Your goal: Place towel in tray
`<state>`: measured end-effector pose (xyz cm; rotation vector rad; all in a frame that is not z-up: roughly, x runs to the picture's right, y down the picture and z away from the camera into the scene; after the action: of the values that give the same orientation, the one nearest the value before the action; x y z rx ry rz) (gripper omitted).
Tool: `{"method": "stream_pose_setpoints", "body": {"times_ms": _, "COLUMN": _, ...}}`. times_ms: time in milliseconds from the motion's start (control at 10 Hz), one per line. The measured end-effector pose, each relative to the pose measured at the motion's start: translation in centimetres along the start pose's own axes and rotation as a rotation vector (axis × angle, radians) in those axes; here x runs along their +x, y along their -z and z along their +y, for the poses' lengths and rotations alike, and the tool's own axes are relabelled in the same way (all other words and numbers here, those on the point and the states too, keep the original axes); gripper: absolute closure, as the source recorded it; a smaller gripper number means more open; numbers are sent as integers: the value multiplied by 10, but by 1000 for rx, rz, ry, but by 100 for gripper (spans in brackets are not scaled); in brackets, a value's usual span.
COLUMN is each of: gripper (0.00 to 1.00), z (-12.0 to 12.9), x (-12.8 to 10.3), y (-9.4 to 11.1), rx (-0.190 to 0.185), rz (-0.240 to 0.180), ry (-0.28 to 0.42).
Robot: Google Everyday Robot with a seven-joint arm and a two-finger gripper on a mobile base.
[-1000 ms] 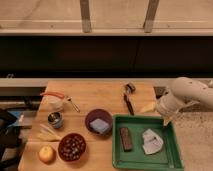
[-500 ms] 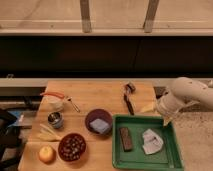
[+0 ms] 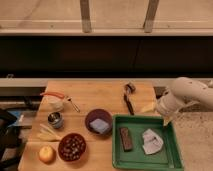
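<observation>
The white towel [image 3: 151, 141] lies crumpled inside the green tray [image 3: 170, 161], in its right half. A brown bar [image 3: 125, 138] lies in the tray's left half. My gripper [image 3: 158, 114] hangs on the white arm [image 3: 187, 92] at the right, just above the tray's far right rim. It is clear of the towel. Its two tan fingers [image 3: 148, 107] stand spread apart with nothing between them.
On the wooden table [image 3: 100, 95] left of the tray are a dark bowl with a blue sponge [image 3: 98, 121], a bowl of dark round items [image 3: 72, 146], an orange [image 3: 46, 154], a banana [image 3: 47, 133], a metal cup [image 3: 55, 119], a white bowl [image 3: 54, 103] and a black tool [image 3: 129, 97].
</observation>
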<state>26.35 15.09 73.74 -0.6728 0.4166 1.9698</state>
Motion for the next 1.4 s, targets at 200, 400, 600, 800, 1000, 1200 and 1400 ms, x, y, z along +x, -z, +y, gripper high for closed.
{"method": "stream_pose_setpoints", "body": {"times_ms": 200, "gripper": 20, "z": 0, "x": 0, "y": 0, "rx": 0, "rz": 0, "ry": 0}}
{"method": "stream_pose_setpoints", "body": {"times_ms": 400, "gripper": 20, "z": -1, "x": 0, "y": -1, "rx": 8, "rz": 1, "ry": -4}}
{"method": "stream_pose_setpoints", "body": {"times_ms": 600, "gripper": 20, "z": -9, "x": 11, "y": -15, "rx": 51, "rz": 38, "ry": -14}}
{"method": "stream_pose_setpoints", "body": {"times_ms": 800, "gripper": 20, "z": -20, "x": 29, "y": -38, "rx": 90, "rz": 93, "ry": -24}}
{"method": "stream_pose_setpoints", "body": {"times_ms": 1000, "gripper": 20, "z": -31, "x": 42, "y": -55, "rx": 110, "rz": 141, "ry": -43}}
{"method": "stream_pose_setpoints", "body": {"times_ms": 1200, "gripper": 20, "z": -40, "x": 51, "y": -75, "rx": 130, "rz": 188, "ry": -63}}
{"method": "stream_pose_setpoints", "body": {"times_ms": 1400, "gripper": 20, "z": -51, "x": 57, "y": -84, "rx": 172, "rz": 208, "ry": -80}}
